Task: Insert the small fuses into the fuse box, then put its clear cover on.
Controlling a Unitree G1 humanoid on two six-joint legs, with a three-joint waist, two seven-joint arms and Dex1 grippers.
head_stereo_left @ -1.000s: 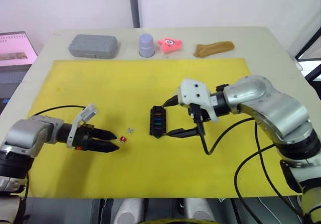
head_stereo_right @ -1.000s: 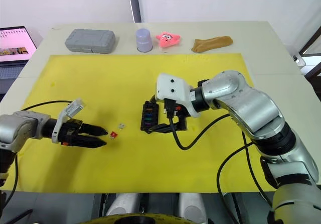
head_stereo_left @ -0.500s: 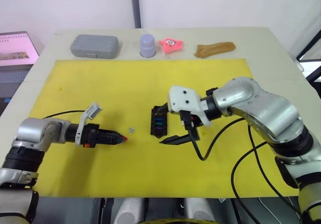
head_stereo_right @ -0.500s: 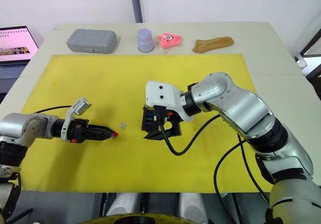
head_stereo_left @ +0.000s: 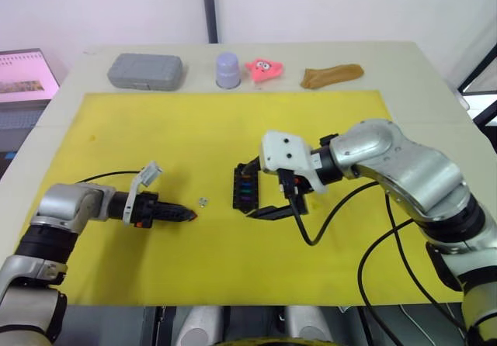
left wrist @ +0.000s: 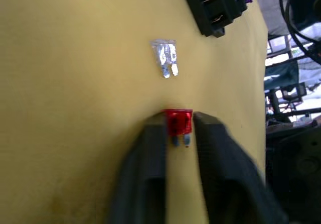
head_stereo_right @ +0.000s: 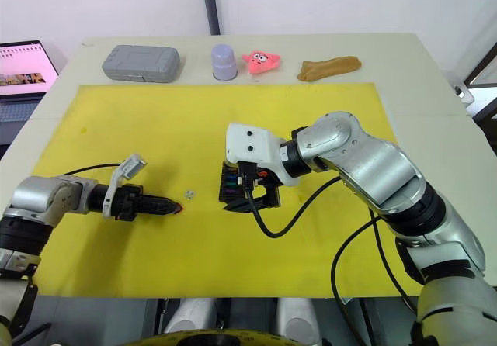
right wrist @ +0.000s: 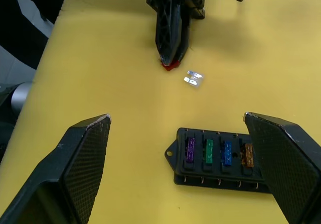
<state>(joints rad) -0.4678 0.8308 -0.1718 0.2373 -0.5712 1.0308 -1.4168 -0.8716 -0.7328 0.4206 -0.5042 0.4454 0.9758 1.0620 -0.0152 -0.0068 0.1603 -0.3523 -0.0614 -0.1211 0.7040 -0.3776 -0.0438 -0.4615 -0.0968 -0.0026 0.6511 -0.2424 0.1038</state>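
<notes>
On yellow mat (head_stereo_left: 311, 268), four seated fuses (right wrist: 216, 152), two loose (left wrist: 167, 58)

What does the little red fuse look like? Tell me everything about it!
The red fuse is a tiny squarish piece of see-through red plastic with two small metal prongs sticking out of one end. It sits low on the yellow mat, pinched between the two black fingers of the left claw. A pale grey fuse lies loose just beyond it, not touching.

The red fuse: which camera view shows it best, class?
The left wrist view: the red fuse sits large between the left claw fingers, blades visible. The right wrist view and both eye views show a red speck at the claw tip.
</notes>
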